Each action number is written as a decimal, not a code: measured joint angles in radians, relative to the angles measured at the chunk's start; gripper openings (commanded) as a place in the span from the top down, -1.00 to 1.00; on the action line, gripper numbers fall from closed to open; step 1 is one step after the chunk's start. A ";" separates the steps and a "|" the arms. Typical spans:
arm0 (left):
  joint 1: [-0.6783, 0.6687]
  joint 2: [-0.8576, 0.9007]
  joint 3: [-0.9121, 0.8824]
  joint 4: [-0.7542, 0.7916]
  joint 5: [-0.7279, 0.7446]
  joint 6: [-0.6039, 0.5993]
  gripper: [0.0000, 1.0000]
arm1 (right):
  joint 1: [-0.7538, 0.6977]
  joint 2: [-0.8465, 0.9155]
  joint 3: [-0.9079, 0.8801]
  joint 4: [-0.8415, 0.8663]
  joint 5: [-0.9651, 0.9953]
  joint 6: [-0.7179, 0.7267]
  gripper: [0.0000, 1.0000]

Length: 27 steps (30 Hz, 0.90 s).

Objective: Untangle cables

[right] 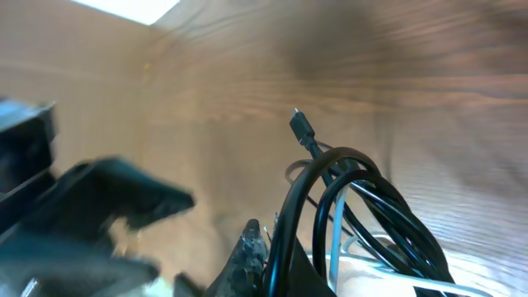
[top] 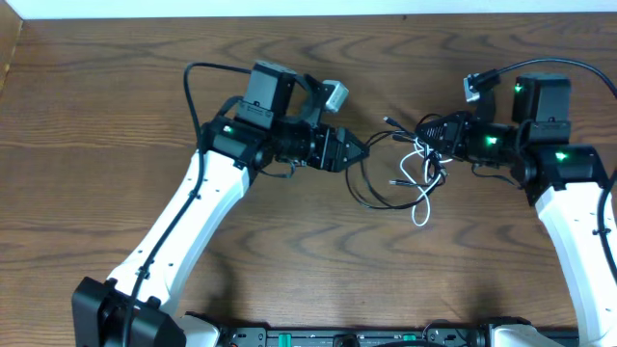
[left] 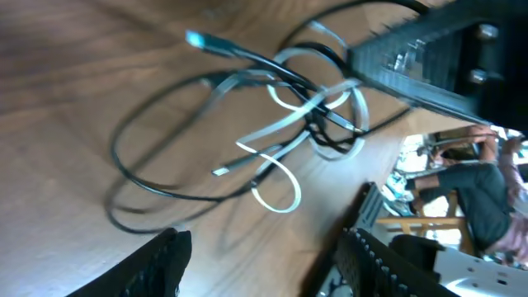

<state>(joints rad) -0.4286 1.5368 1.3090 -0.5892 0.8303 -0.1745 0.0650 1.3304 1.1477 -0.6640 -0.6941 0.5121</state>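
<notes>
Black cable (right: 302, 129) and white cable (left: 272, 125) knotted together, so untangling looks barely begun (no strand freed yet). Tangle hangs above wooden surface (top: 289, 251) at 3 o'clock from overhead centre. Black runs in wide loops, white in small curls threaded through them, white tail trailing toward 6 o'clock. Right gripper (top: 422, 130) at tangle's 1 o'clock, seemingly pinching black cable at knot. Left gripper (top: 359, 149) at 9 o'clock, spread, holding nothing.

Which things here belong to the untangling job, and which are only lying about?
Job: black cable, white cable, left gripper, right gripper.
Not the job: thick arm wire, wooden table.
</notes>
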 measured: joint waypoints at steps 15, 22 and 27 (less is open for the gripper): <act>-0.299 0.018 -0.004 0.229 -0.253 -0.095 -0.25 | 0.064 0.000 0.000 0.051 0.203 0.212 0.98; -0.403 0.021 -0.032 0.329 -0.468 -0.122 -0.24 | 0.064 0.000 0.000 0.077 0.178 0.228 0.97; -0.410 0.064 -0.037 0.380 -0.565 -0.131 -0.23 | 0.064 0.000 0.000 0.097 0.140 0.232 0.97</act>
<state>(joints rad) -0.8387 1.6009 1.2716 -0.2089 0.2653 -0.3054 0.1295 1.3304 1.1473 -0.5674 -0.5545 0.7444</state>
